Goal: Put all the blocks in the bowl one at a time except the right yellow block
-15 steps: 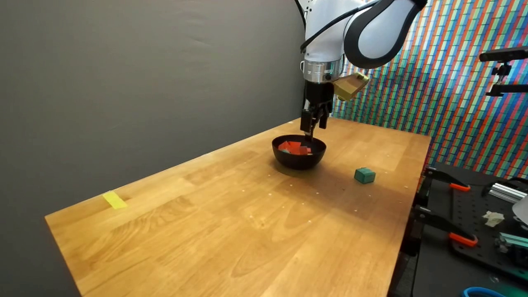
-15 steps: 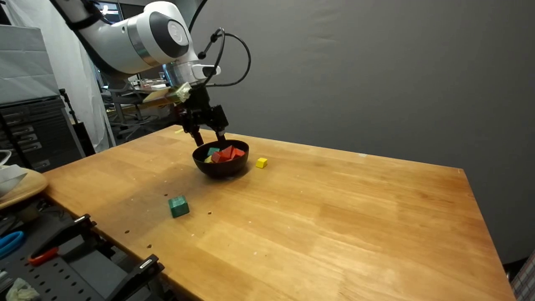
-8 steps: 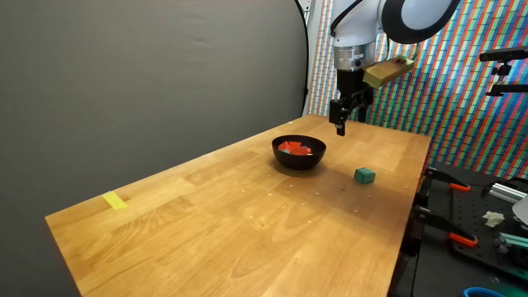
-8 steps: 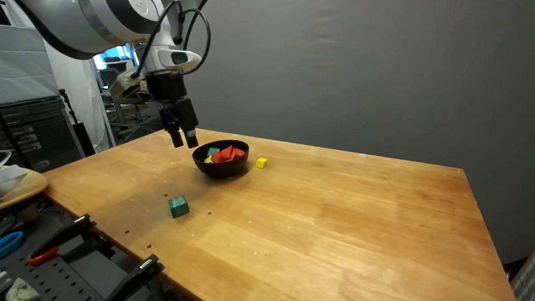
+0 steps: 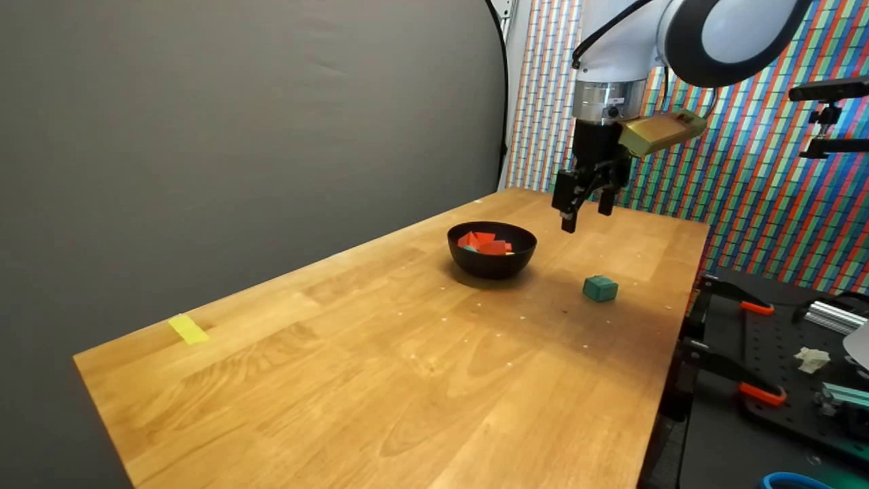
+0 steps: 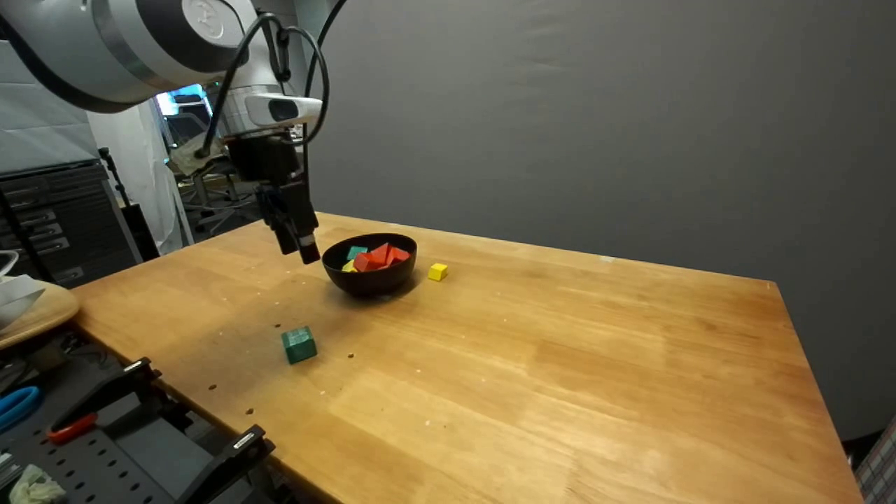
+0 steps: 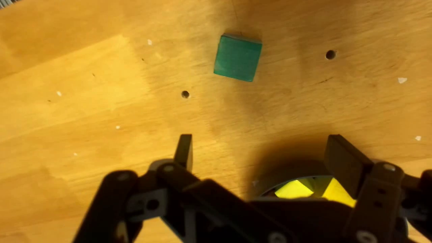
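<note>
A teal-green block (image 5: 601, 288) lies on the table in both exterior views and ahead of my fingers in the wrist view. The black bowl (image 6: 369, 283) holds red blocks (image 6: 381, 257), a teal block (image 6: 357, 253) and yellow blocks (image 7: 293, 189). On the table just right of the bowl, in an exterior view, sits a small yellow block (image 6: 438, 272); elsewhere it is hidden. My gripper (image 7: 260, 135) hangs over the table beside the bowl, above table height. Its fingers stand wide apart with nothing between them. Part of the bowl is covered by the gripper in the wrist view.
A flat yellow tape strip (image 5: 189, 329) is stuck near the table's left corner. Black clamps (image 6: 231, 462) grip the table edge close to the green block's side. A grey backdrop (image 6: 595, 140) rises behind the table.
The gripper has left its place above the bowl and moved out over the table, toward the teal-green block's side, sinking slightly in the last half second. Blocks and bowl have stayed put.
</note>
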